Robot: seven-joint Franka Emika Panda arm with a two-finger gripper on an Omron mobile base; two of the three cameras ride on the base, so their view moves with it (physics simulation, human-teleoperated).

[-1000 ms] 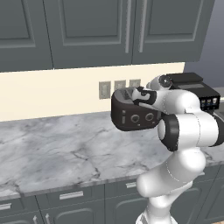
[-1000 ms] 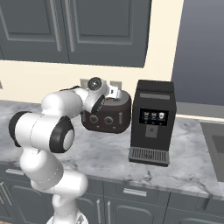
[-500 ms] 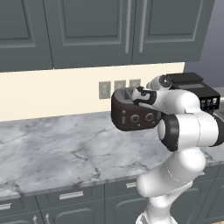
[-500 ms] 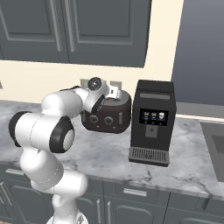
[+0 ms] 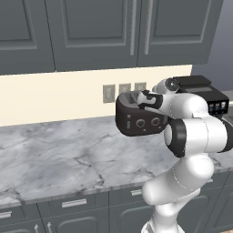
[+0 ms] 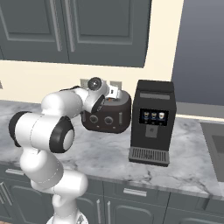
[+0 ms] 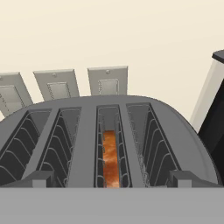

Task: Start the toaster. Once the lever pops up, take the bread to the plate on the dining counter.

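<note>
The toaster (image 5: pixel 139 119) sits on the marble surface (image 5: pixel 59 154) at its back edge, against the cream wall, just below a row of three grey wall outlets (image 5: pixel 123 91). In the left base view its front face shows two round knobs (image 5: pixel 148 122), with a small pale tab beside them that is too small to read clearly. In the right base view the tall black coffee machine (image 6: pixel 152 121) with small lit buttons stands just beside the toaster on the same surface, towards the sink end.

The hand (image 5: pixel 144 100) hovers over the top of the toaster, its wrist bent so that it looks down at the slots. In the hand view its two finger tips (image 7: pixel 40 179) stand far apart, one near each end of the toaster's top, with nothing between them: the hand is fully open and has hold of nothing.

The bread (image 7: pixel 110 159) sits down inside the toaster, in the third of the four slots counted from the left of the hand view. Only its orange-brown top edge shows between the wire guides, below the slot's rim. The other three slots hold only their wire guides.

Dark grey cabinets (image 5: pixel 91 32) hang above the surface, and grey drawer fronts (image 5: pixel 73 207) run under its front edge.
</note>
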